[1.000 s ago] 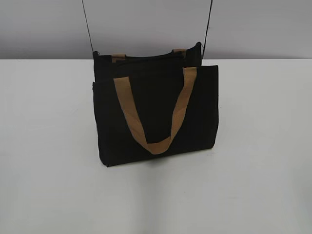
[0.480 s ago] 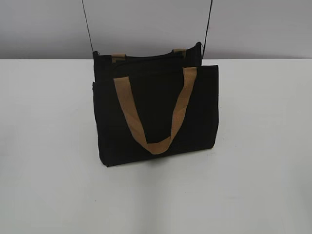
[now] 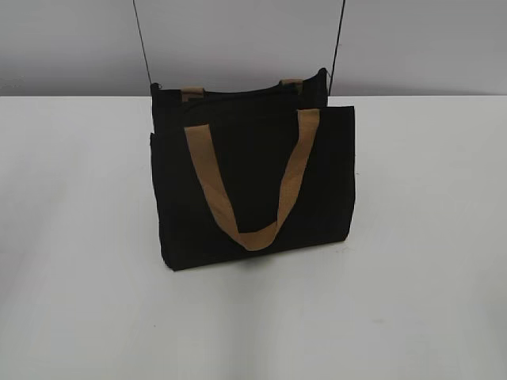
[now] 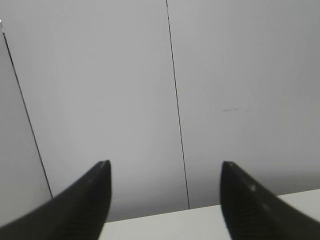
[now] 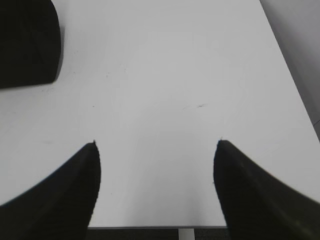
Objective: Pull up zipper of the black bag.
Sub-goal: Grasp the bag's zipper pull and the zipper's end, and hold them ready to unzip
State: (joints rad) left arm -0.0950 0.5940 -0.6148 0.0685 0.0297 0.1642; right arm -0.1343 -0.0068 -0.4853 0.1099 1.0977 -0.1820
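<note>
Left claw and right claw wide apart, empty, off black bag.

Nothing readable anywhere, honestly. The black bag has no logo, tag or print on the side that shows, and the desk carries no label, number or sign in any view.

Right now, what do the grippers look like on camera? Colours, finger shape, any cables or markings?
Only the wrist views show them. The left gripper has two matte black fingers that taper and curve to blunt tips. The right gripper looks the same: black, curved, tapering fingers. No cables, labels or markings show. The arms themselves are out of every view.
</note>
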